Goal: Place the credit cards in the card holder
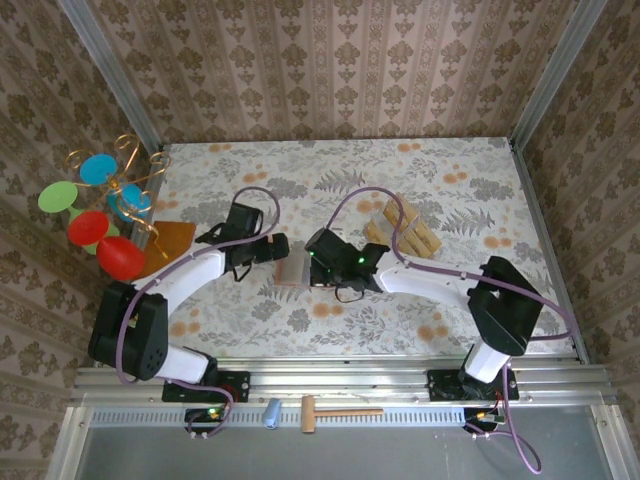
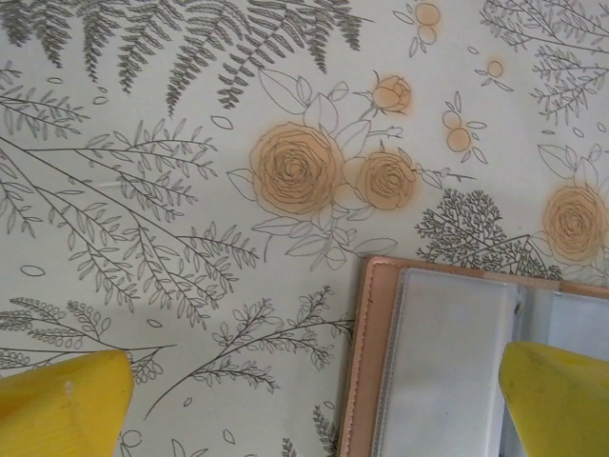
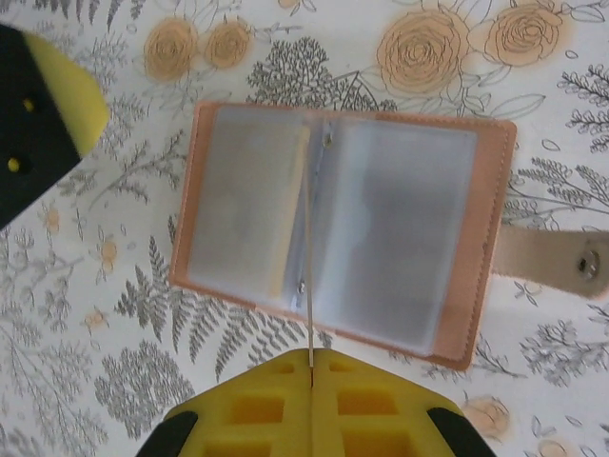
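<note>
Right wrist view: the card holder (image 3: pixel 343 228) lies open and flat on the table (image 3: pixel 86 314), just ahead of the right gripper (image 3: pixel 311 367). Its clear sleeves face up and its snap tab (image 3: pixel 561 259) sticks out to the hand's right.

- **Right hand:** you have it pinched closed on a thin sheet (image 3: pixel 310 314), seen edge-on. It runs forward from the fingertips over the holder's spine. Cannot tell whether it is a card or a sleeve leaf.
- **Left sleeve:** a tan strip shows at its inner edge. Possibly a card already seated, but not certain.
- **Left hand:** the left gripper (image 2: pixel 314 376) is spread to its widest and holds nothing. One finger (image 2: pixel 557 400) hangs over the holder's near sleeve; the other is over bare table.
- **Card pile:** in the top view, the credit cards (image 1: pixel 405 232) lie well apart from both hands, behind the right wrist and beyond its forearm.

Judgement: you are in the feeding step at the holder, with most cards not yet loaded.

Next move calls for:
- lining the sheet's leading edge up with a pocket mouth;
- keeping it low and near flat, then sliding it in;
- bringing the left hand down to pin the holder so it cannot skid;
- letting go only once the sheet is seated.
</note>
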`<state>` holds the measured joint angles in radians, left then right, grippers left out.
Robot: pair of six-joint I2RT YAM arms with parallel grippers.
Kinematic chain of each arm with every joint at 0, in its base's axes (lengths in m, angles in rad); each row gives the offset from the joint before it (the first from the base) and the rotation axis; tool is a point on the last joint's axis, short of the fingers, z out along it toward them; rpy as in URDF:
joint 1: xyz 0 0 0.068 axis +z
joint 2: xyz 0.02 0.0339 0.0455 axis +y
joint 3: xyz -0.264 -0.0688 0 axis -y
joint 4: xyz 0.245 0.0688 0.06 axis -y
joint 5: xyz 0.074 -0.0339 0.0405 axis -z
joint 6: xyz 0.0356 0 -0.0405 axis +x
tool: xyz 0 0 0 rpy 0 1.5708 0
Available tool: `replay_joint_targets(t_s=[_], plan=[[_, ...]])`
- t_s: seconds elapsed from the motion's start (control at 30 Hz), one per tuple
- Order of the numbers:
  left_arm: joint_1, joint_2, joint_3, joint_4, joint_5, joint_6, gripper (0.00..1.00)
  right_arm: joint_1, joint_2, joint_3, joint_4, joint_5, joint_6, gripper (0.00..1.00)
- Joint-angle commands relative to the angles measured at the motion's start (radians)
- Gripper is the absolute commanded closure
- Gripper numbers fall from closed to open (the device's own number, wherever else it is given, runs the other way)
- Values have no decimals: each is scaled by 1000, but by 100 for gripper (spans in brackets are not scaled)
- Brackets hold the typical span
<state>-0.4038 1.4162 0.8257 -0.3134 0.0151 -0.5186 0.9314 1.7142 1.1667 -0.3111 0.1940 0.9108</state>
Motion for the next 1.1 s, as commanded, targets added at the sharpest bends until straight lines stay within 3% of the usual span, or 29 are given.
replay_joint_targets(t_s=[0.0,0.4,1.07], plan=[[11,-16,2,2,6,21,0,1,41,50,51,67,63,100],[25,-17,-29,33,25,1,0,3,120,63,94,56,125,100],[26,-10,-33,40,26,-8,0,6,125,-46,126,42,138,100]])
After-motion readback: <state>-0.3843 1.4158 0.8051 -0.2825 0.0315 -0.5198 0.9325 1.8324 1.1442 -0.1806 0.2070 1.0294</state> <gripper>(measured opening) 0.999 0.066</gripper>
